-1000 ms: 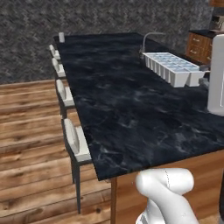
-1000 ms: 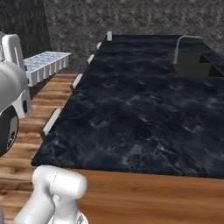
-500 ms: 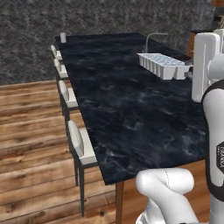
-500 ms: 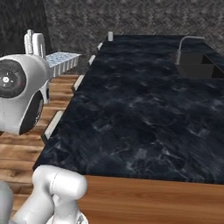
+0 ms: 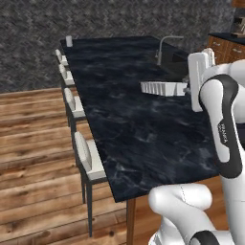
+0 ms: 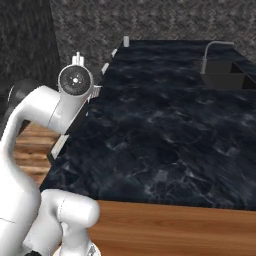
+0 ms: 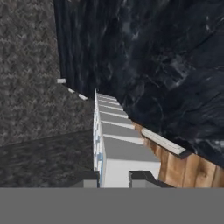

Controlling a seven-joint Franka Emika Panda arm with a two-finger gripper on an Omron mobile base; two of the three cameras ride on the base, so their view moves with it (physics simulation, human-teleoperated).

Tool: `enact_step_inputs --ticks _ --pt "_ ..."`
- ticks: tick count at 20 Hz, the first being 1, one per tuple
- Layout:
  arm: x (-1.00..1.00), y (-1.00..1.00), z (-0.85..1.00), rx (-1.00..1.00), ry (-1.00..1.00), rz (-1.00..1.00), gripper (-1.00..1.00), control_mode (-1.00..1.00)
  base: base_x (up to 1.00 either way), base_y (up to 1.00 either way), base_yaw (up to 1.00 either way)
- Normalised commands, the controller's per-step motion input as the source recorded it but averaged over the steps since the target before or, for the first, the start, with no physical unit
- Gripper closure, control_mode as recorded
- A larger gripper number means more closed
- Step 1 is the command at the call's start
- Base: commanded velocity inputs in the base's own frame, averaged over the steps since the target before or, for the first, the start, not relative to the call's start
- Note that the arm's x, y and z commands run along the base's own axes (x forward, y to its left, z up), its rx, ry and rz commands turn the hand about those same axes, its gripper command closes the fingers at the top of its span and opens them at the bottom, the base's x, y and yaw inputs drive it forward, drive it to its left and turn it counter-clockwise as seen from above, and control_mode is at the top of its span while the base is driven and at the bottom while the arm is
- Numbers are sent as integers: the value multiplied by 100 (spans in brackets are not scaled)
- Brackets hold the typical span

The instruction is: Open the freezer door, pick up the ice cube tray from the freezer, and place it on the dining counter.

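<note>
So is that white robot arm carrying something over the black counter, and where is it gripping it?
Yes: the gripper is shut on the white ice cube tray with pale-blue compartments, pinching one short end edge.

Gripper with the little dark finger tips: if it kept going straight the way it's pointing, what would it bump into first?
The gripper is shut on the white ice cube tray, which juts out ahead. Beyond the tray's far end lies the black white-veined counter top, probably the first thing met, though depth is hard to judge.

The white ice cube tray (image 5: 162,88) hangs level, clamped at one end, above the black white-veined dining counter (image 5: 129,129), nearer the stool-side edge than its sink-side edge.
</note>
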Motion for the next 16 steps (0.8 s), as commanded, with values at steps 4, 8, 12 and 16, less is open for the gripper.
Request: enact_step_inputs --ticks 4,8,12,16 --pt "100 14 -70 -5 -2 6 100 -100 0 0 0" --pt "100 17 -44 -1 0 1 100 -100 0 0 0" --pt "100 1 -51 0 2 0 100 -100 0 0 0" --pt "100 0 -69 -3 4 0 100 -100 0 0 0"
